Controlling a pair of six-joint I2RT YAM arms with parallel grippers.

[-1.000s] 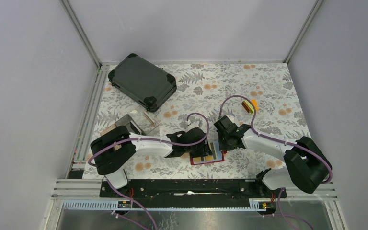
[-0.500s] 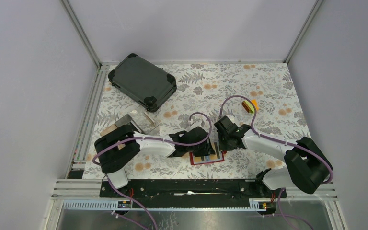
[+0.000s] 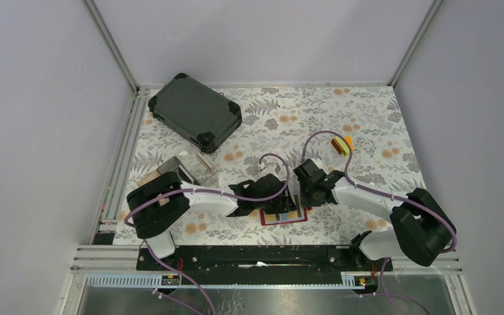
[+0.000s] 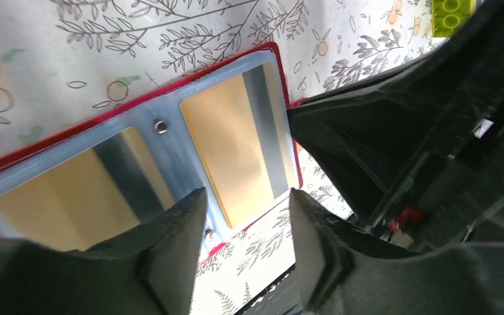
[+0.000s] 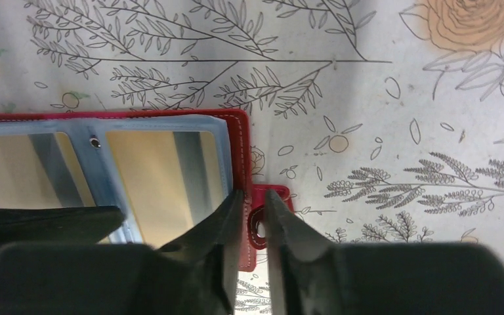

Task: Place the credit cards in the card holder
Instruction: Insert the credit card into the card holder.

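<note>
“Low in the middle of the overhead view, I have the holder (image 3: 287, 222) lying open and flat on the floral table (image 3: 367, 125), with both arms bent in over it.”

“Where are the cards?”

“Two gold cards (image 4: 233, 154), each with a silver stripe, sit side by side in the holder's clear sleeves, one on either side of a small rivet.”

“What's your left gripper doing?”

“My left gripper (image 4: 246, 197) comes up from the bottom of its wrist view. Its jaws are apart with nothing between them. Through the gap I see the right-hand card and the holder's lower edge. I can't tell whether the fingers touch the sleeve.”

“And the right?”

“My right gripper (image 5: 252, 197) is at the holder's right edge, low centre in its own frame. The jaws are only a slit apart, and the red rim and the snap tab (image 5: 277, 195) show in that slit. I can't tell if it's pinching the rim or sitting just off it.”

“Anything else on the table?”

“A dark case (image 3: 195, 111) at upper left, a clear box (image 3: 193, 169) below it, and small coloured blocks (image 3: 341, 144) right of centre, well apart from the holder.”
</note>
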